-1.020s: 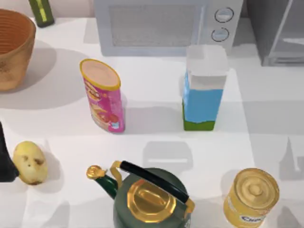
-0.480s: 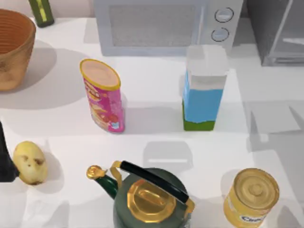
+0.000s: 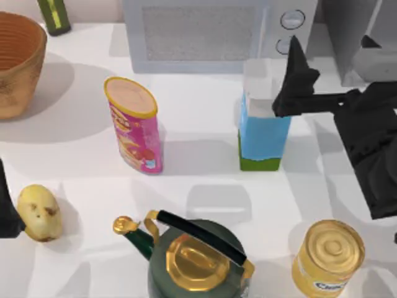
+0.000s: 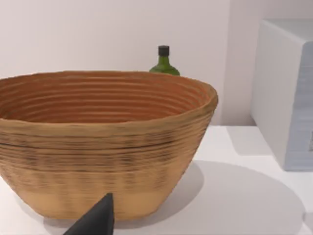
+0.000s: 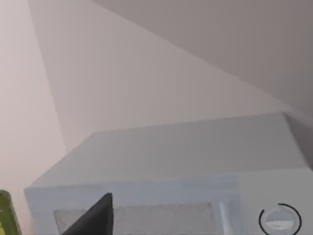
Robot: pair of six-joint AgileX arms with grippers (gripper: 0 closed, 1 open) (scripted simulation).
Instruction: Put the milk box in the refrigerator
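The plain grey boxy refrigerator (image 3: 356,37) stands right of the white microwave (image 3: 211,34); in front of the microwave's knobs stands the tall white-topped, light-blue, green-based milk box (image 3: 263,127), upright and unheld. A sound grasp would likely square the fingers on the carton's sides. The black right gripper (image 3: 296,77) hovers to the carton's right, one finger overlapping its edge in view; whether it touches, or how wide it stands, cannot be told. The left arm sits parked far left of the microwave.
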